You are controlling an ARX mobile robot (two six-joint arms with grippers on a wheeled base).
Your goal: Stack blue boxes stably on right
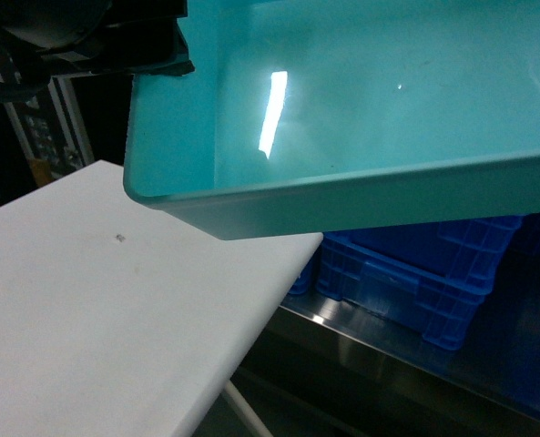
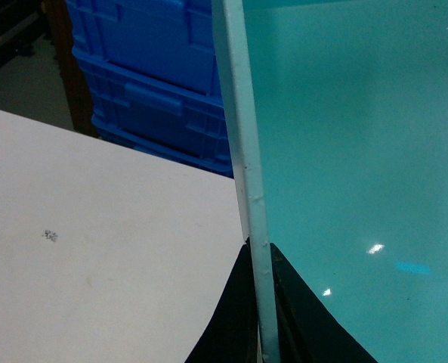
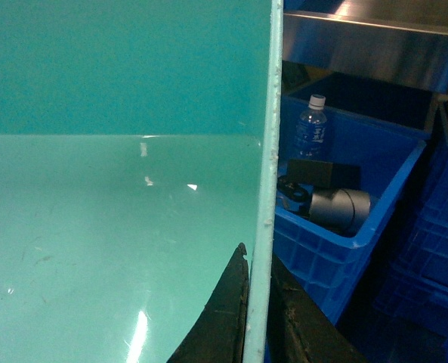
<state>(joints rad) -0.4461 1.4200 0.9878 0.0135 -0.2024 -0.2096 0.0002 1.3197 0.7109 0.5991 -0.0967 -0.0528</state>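
Item: 1 turquoise tub, open-top, held aloft between our 2 arms, tilted, its long axis running left to right. Left gripper clamped on the left rim; right gripper clamped on the right rim. Below left: white table. Below right: dark blue ribbed crates, the likely stacking spot. One crate holds a water bottle and a grey cylinder, which we judge would obstruct seating there.
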